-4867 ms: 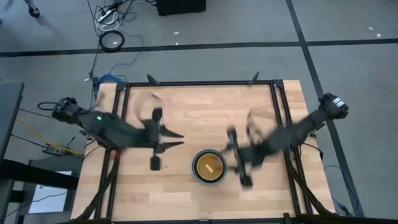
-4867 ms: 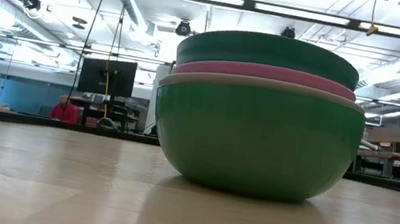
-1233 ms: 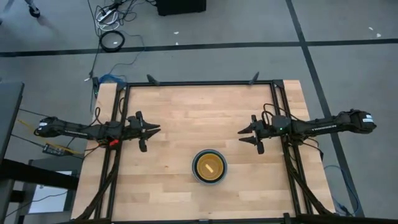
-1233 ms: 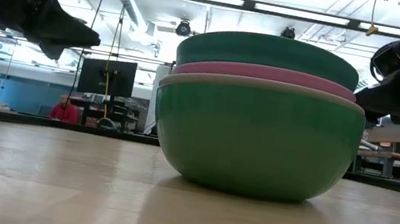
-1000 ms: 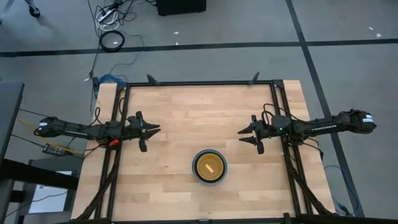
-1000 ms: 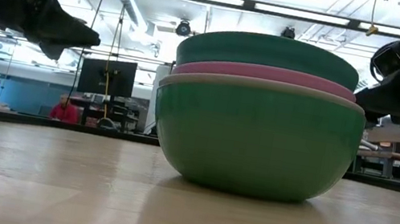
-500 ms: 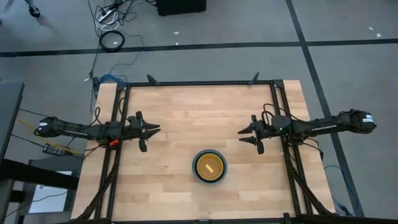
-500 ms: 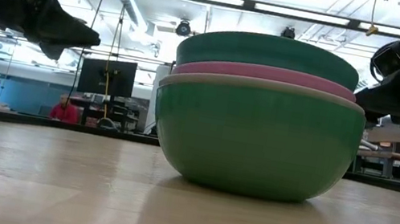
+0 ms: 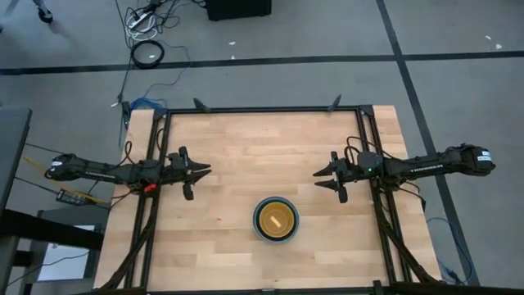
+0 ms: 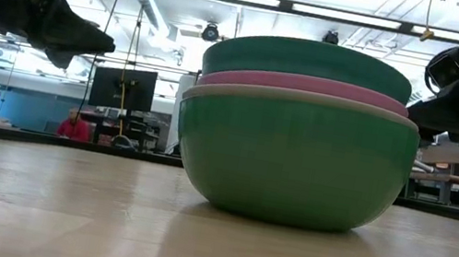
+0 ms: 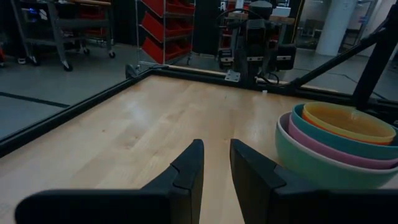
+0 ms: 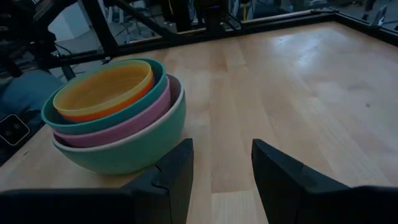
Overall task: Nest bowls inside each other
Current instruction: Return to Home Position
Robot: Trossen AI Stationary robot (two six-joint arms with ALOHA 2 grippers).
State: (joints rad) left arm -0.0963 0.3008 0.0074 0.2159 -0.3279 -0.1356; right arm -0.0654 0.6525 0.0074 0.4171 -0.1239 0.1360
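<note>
The bowls (image 9: 276, 219) stand nested in one stack on the wooden table, near its front edge at the middle, resting on the base of the green outer bowl (image 10: 292, 162). Above the green one show a pale rim, a pink bowl (image 12: 134, 118), a teal bowl (image 12: 99, 121) and an orange-yellow bowl (image 12: 106, 90) innermost. My left gripper (image 9: 205, 170) hovers open over the table's left side, pointing toward the right. My right gripper (image 9: 318, 179) hovers open over the right side, pointing left. Both stay apart from the stack, with nothing between their fingers (image 11: 216, 162) (image 12: 222, 162).
Black frame rails (image 9: 262, 109) run around the tabletop. Bare wood (image 9: 262, 147) lies between the two grippers and behind the stack. In the low view a person in red (image 10: 75, 128) sits far off in the room beyond the table.
</note>
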